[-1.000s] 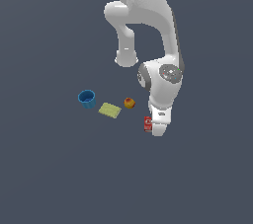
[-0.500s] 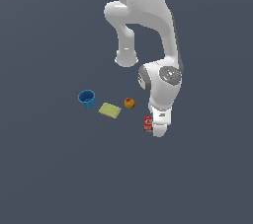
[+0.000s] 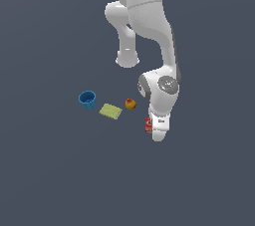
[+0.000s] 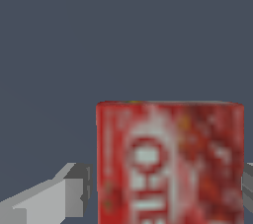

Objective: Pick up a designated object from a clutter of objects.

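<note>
Hand (image 4: pixel 163 188) down at worktop, straddling small flat red box with white lettering (image 4: pixel 170 164). Box sits right between fingers (image 4: pixel 74 188), one either side, small gaps showing, so hand looks open, not yet gripping. Closing squeeze looks next. Other clutter lies well off to one side.

Non-task: just the floor (image 3: pixel 45 180), flat matte slate-grey, uniform tone, running to every frame edge from 12 round to 6 o'clock; same grey behind in wrist view.
</note>
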Action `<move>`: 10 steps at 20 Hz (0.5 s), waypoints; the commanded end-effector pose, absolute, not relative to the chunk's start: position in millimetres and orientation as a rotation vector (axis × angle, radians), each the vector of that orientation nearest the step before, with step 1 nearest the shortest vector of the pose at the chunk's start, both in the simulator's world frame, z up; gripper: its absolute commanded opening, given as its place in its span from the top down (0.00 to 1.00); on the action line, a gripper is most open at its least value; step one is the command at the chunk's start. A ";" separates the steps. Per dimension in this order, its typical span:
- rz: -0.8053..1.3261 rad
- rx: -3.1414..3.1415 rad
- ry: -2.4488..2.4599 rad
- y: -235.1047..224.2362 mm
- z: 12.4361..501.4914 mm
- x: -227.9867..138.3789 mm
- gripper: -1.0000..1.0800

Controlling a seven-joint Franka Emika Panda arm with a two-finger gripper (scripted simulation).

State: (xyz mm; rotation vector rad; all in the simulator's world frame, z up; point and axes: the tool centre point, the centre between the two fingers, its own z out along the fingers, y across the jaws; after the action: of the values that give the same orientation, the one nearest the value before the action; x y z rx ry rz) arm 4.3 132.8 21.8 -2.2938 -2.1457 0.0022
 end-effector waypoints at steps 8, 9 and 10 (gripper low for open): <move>0.001 -2.294 -2.147 132.8 15.2 5.1 1.00; 0.001 -2.294 -2.147 132.8 15.2 5.1 1.00; 0.001 -2.294 -2.147 132.8 15.2 5.1 1.00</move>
State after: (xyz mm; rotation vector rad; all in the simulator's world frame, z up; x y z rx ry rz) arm 5.7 132.7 16.2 -2.2951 -2.1470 -0.0013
